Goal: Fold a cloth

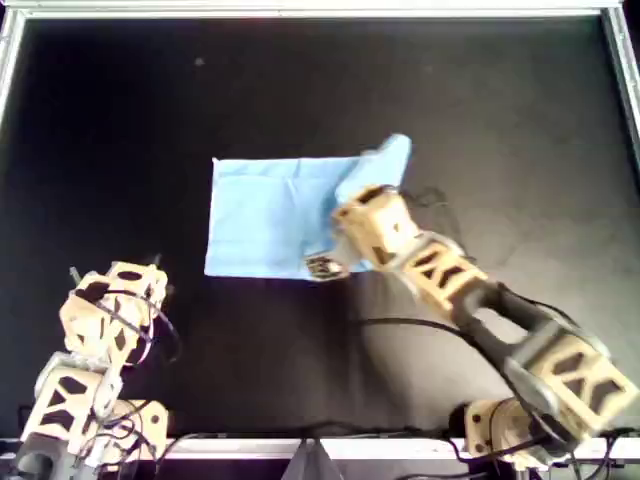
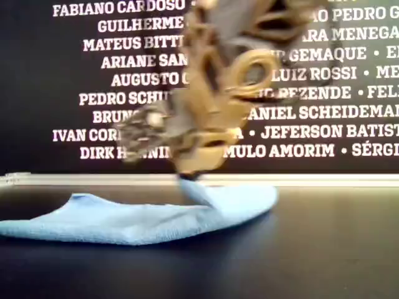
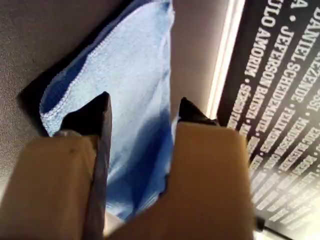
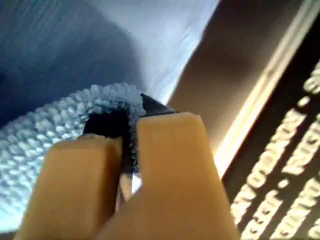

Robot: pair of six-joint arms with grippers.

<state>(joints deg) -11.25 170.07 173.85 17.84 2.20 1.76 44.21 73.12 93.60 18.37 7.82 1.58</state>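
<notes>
- Starting at the overhead view's left, the left arm (image 1: 108, 305) sits folded up, off the near left corner of the cloth (image 1: 265, 215) and apart from it.
- In the left wrist view, the left claw (image 3: 142, 107) stands wide with nothing between its jaws. The cloth's hemmed corner lies ahead of it on the dark tabletop (image 1: 450, 100).
- The cloth lies mostly flat on the tabletop. In the overhead view it is wider than it is deep, so its long axis runs across that view. Its left edge and near edge are straight and undisturbed.
- The cloth's right end, as the overhead view shows it, is raised off the tabletop and curls up beside the right arm (image 1: 440, 270). From the exterior view it rises to a small peak under that arm.
- The right claw (image 4: 131, 117) is closed narrowly on a rolled fold of the cloth's hem, and the loops of the fabric bulge around its jaws.
- The next move turns on one relation. Nearly all the flat cloth lies to the overhead view's left of the gripped end, along the long axis.
- We judge that the fold needs the gripped end carried across the cloth toward its far left edge. The hem should be kept high enough not to drag the flat part along.
- The right arm is the one at the cloth. The left arm is close to the near left corner, should it need pinning.
</notes>
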